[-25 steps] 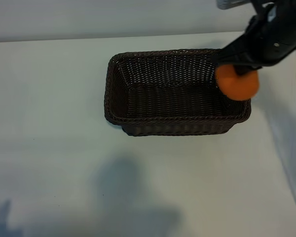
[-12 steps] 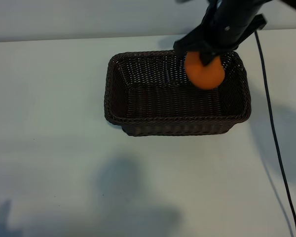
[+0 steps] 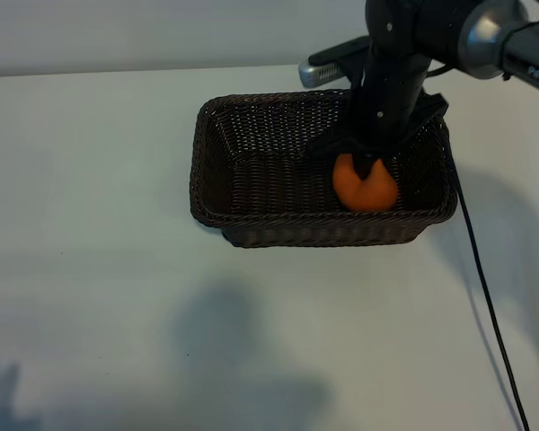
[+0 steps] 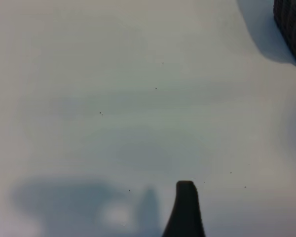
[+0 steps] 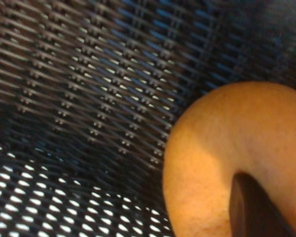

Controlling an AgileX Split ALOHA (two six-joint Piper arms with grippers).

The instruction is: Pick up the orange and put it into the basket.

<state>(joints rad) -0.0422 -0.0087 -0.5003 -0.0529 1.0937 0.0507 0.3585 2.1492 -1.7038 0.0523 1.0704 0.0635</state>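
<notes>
Exterior view | right gripper (image 3: 366, 169) clamped on orange (image 3: 365, 186), inside basket (image 3: 217, 193), right half | left wrist view: left gripper (image 4: 185, 210) over bare table (image 4: 113, 98), jaws apart, holding nothing

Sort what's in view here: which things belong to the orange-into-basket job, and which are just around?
Part of the job:
- orange
- basket
- right gripper, shut on the orange, down inside the basket

Just around:
- left gripper finger, over bare table
- black cable

Woven wicker basket (image 3: 251, 153); dimpled matt orange (image 3: 364, 187).
</notes>
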